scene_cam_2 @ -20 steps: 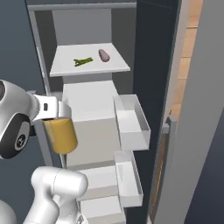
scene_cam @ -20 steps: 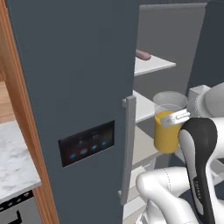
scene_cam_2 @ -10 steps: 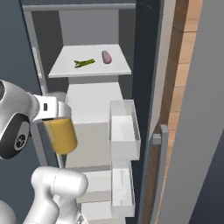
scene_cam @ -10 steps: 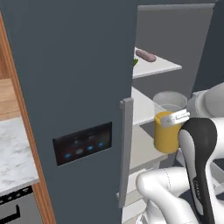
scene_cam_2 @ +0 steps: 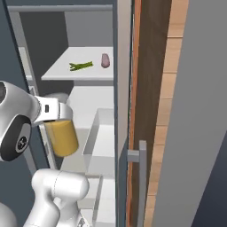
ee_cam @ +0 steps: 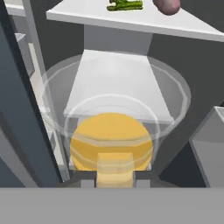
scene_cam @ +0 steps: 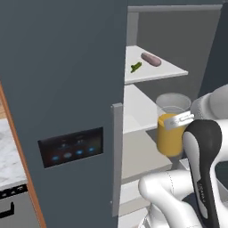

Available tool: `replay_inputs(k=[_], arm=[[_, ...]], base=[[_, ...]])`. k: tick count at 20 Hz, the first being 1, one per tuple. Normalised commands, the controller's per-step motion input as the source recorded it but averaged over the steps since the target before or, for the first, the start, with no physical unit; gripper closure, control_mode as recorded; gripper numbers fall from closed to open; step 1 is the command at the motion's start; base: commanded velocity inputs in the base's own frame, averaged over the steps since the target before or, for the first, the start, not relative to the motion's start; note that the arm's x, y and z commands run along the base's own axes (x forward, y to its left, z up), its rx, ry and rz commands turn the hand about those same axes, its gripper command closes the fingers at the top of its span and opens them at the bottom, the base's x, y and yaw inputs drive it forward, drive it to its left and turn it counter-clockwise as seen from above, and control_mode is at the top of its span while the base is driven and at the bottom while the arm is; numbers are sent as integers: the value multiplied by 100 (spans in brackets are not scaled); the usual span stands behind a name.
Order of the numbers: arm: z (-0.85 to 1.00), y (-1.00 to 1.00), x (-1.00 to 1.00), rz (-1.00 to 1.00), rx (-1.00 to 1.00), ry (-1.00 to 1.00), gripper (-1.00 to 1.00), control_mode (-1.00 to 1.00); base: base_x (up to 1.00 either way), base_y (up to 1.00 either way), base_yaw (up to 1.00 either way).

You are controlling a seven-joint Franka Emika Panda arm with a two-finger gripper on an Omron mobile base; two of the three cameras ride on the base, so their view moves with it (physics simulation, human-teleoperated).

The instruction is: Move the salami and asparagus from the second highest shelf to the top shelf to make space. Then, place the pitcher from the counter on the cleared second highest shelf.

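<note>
The clear pitcher, with mustard-yellow liquid in its lower part, hangs in front of the open fridge with my gripper point(scene_cam: 179, 120) point(scene_cam_2: 52, 114) point(ee_cam: 114, 181) shut on its near rim. The pinkish salami point(scene_cam: 151, 59) point(scene_cam_2: 105, 60) point(ee_cam: 166, 5) and the green asparagus point(scene_cam: 136, 67) point(scene_cam_2: 81, 66) point(ee_cam: 124, 5) lie side by side on the top shelf point(scene_cam: 165, 73) point(scene_cam_2: 60, 74) point(ee_cam: 83, 16). Below it, the second highest shelf point(scene_cam: 136, 111) point(scene_cam_2: 88, 95) point(ee_cam: 114, 87) is bare, just beyond the pitcher.
The dark grey left fridge door point(scene_cam: 67, 89) with its lit panel and handle point(scene_cam: 116, 156) stands close on my left. Grey door bins point(scene_cam_2: 99, 137) and the right door's handle point(scene_cam_2: 142, 177) stand on the right beside a wooden panel point(scene_cam_2: 153, 88). The marble counter point(scene_cam: 8, 164) shows at far left.
Both base views have shifted and the fridge looms closer, so the camera moved with the base. The pitcher stays in my gripper, in the same place relative to the arm.
</note>
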Motion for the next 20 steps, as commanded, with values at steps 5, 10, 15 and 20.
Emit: replay_inputs(k=[5, 10, 15, 20], arm=[[0, 0, 0, 0, 0, 0, 100, 100], [-12, 2, 8, 0, 0, -1, 100, -100], [-31, 0, 13, 0, 0, -3, 100, -100], [-32, 0, 15, 0, 0, -5, 100, -100]], base=[[32, -5, 17], [14, 1, 4], [0, 0, 0], [0, 0, 0]])
